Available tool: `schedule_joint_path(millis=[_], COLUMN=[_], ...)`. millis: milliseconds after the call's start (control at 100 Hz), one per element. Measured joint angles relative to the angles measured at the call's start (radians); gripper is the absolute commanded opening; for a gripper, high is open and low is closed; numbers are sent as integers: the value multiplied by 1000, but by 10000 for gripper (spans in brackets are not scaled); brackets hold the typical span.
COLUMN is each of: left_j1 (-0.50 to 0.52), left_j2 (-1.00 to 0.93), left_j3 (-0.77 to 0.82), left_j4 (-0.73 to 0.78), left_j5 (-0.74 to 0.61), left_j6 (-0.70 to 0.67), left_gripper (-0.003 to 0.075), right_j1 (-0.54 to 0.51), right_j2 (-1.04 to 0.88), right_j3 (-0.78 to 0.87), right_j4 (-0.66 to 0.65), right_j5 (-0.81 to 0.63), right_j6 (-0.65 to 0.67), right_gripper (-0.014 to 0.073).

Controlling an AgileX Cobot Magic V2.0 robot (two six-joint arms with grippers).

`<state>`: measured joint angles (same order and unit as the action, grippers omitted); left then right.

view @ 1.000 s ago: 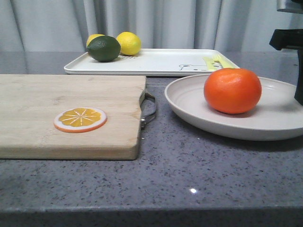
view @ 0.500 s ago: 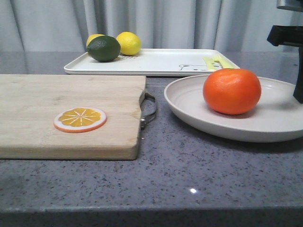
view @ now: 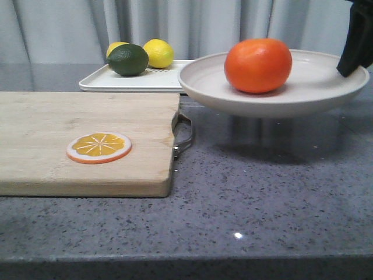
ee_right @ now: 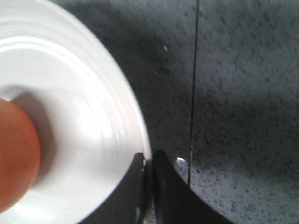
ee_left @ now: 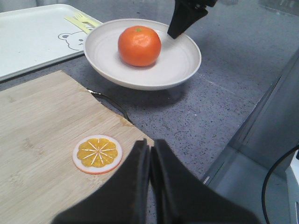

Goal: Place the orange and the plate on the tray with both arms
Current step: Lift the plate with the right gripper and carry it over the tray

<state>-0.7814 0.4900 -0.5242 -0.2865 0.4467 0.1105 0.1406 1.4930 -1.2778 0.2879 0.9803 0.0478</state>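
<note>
While right tool (ee_right: 148, 161) pinches one plate (view: 315, 87) carrying one orange (view: 258, 65), left tool (ee_left: 150, 154) closed, empty

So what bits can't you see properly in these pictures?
- Front view: the tray has its right part hidden behind the lifted plate.
- Front view: the right pincer is cut off by the frame edge.
- Right wrist view: the orange is cut off at the edge and blurred.
- Front view: the second lemon is mostly behind the lime.

Grey speckled stone countertop (view: 262, 192) (one bright glint), pale pleated curtain (view: 192, 29) behind.
</note>
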Motion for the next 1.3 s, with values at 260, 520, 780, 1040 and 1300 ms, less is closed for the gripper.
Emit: schedule_joint_path(millis=[260,520,780,1040,1300], left_j1=[0,0,0,0,0], left_j2=[0,0,0,0,0], left_j3=[0,0,0,0,0], left_j4=[0,1,1,1,1], left_j5=[0,0,0,0,0], left_j6=[0,0,0,0,0], left_gripper=[-20,-20,-20,-20,-20], right_j1=[0,0,0,0,1], right_j2=[77,293,534,722,812], right_j3=[-186,-482,-825,-1068,-1131], right_j4=[30,40,54,59,67], right_j5=[45,127,193,209,152], right_j6=[-1,-1,-2,6,8], right_gripper=[-68,-67,-67,-67,-67])
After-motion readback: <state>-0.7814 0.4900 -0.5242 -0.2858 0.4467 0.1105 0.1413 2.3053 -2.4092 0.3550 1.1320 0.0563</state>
